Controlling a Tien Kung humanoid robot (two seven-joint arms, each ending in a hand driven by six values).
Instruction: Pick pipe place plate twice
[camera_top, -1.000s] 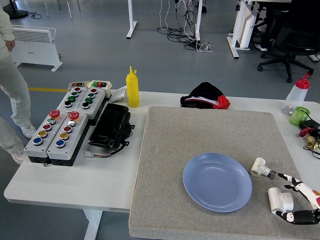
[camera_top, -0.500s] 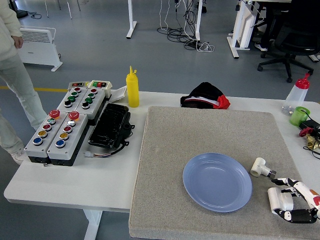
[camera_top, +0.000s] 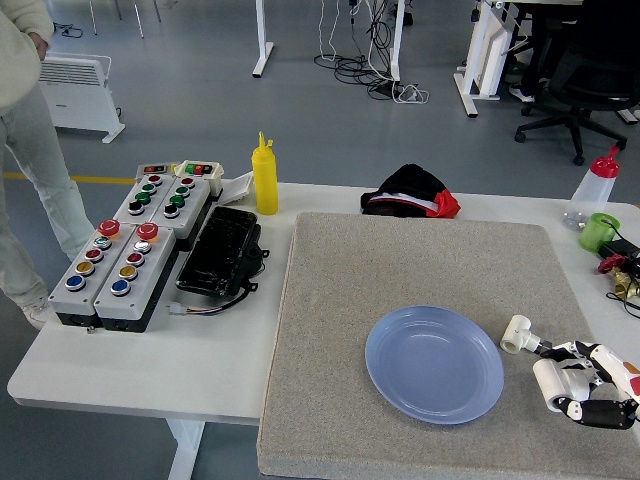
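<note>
Head view looks down over a white worktop (camera_top: 150, 360) covered on its right half by a grey mat (camera_top: 400, 270). A blue plate (camera_top: 434, 364) lies on the mat's near right part, with nothing on it. At the lower right the right hand (camera_top: 585, 385) reaches in from the picture's edge, its white-and-black fingers (camera_top: 575, 407) curled around a short white pipe piece (camera_top: 551, 382), which sits just right of the plate's rim; whether it is lifted clear of the mat cannot be told. A second white pipe piece (camera_top: 518, 335) lies on the mat just beyond the hand, close beside the plate's right edge and apart from it. On the worktop's left stand several grey button boxes (camera_top: 112, 265) (camera_top: 165, 200) with coloured buttons, a black device (camera_top: 220, 250) beside them, and a yellow squeeze bottle (camera_top: 265, 177) upright behind it. A black and red cloth bundle (camera_top: 412, 192) lies at the mat's far edge. A clear bottle with a red cap (camera_top: 595, 185) and a green cup (camera_top: 599, 231) stand at the far right. A person in pale clothes (camera_top: 25, 150) stands on the floor at the left, well away from the mat.
</note>
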